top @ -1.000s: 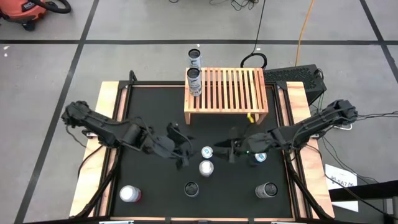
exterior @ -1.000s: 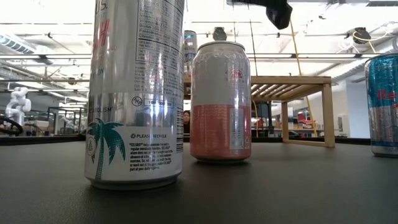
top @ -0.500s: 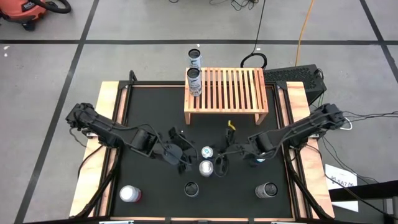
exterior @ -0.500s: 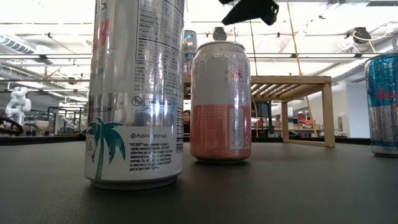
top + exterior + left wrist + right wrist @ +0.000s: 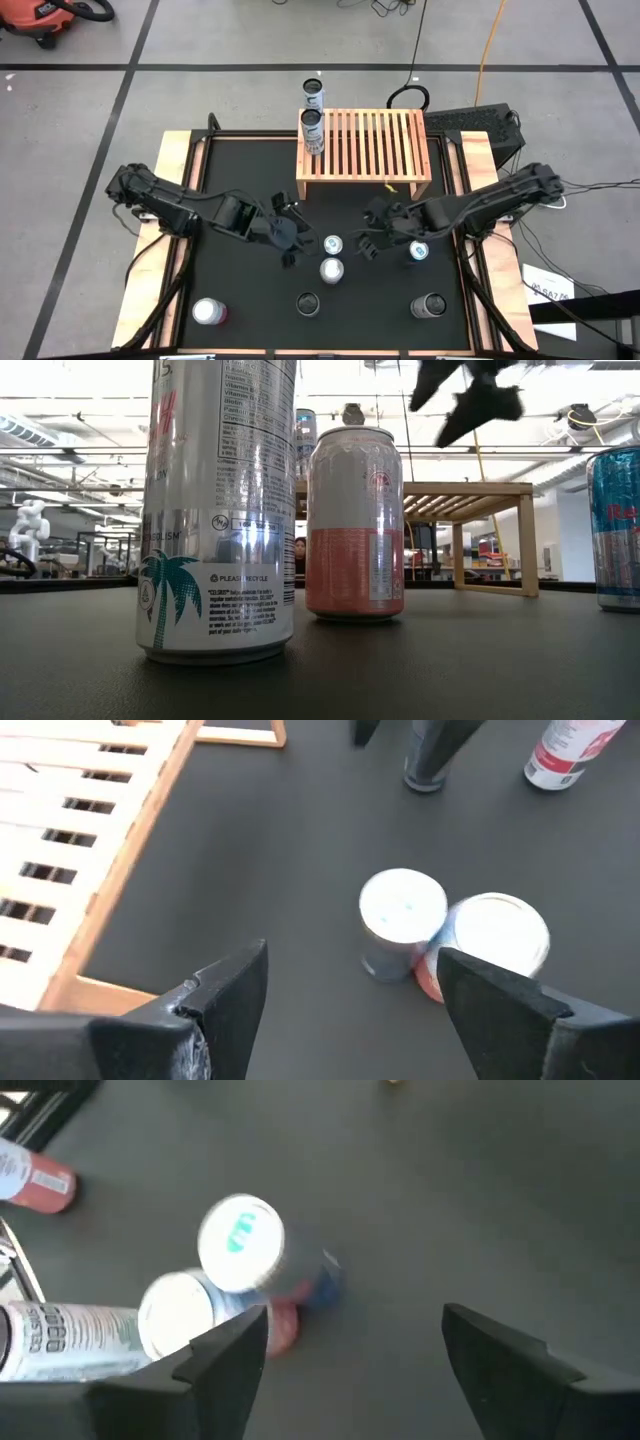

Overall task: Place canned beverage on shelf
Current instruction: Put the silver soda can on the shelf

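The light-wood slatted shelf [image 5: 362,150] stands at the table's far side, with one tall can [image 5: 313,130] upright on its left end. Another can [image 5: 314,93] stands behind it. A blue-topped can [image 5: 333,245] and a pink can [image 5: 331,270] stand side by side mid-table. They also show in the left wrist view, the blue-topped can [image 5: 403,920] beside the pink can [image 5: 495,940]. My left gripper [image 5: 295,235] is open and empty just left of them. My right gripper [image 5: 362,235] is open and empty just right of them, above the table [image 5: 470,390].
A tall silver can [image 5: 308,303] stands near the front edge, a red-white can [image 5: 208,312] at the front left, a blue can [image 5: 419,250] and a silver can [image 5: 428,305] at the right. The shelf's slats right of its can are bare.
My right gripper has swung toward the two middle cans and the near edge, then drawn back toward the far right and turned. My left gripper has shifted a little toward the far edge. No can has moved.
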Robot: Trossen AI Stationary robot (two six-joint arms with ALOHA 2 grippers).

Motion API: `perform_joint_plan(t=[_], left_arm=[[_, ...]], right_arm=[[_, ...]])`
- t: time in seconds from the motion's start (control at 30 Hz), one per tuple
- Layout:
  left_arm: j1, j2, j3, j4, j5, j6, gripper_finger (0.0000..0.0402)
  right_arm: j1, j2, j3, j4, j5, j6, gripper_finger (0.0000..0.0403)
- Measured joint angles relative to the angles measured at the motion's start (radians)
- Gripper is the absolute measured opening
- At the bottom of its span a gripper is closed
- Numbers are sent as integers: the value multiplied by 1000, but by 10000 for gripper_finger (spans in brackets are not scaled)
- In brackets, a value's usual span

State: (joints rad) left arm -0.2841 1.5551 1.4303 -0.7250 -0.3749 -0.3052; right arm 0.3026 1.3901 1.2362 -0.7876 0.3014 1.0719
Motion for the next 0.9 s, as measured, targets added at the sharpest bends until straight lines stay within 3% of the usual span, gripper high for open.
perform_joint_plan(t=[0.23,0.5,0.9], left_arm=[[75,0,0,32,78,129,285],[117,0,0,31,114,164,285],[122,0,0,38,115,165,285]], right_arm=[[21,-99,0,-259,-140,25,265],[56,-152,0,-464,-303,66,259],[95,-168,0,-513,-304,37,274]])
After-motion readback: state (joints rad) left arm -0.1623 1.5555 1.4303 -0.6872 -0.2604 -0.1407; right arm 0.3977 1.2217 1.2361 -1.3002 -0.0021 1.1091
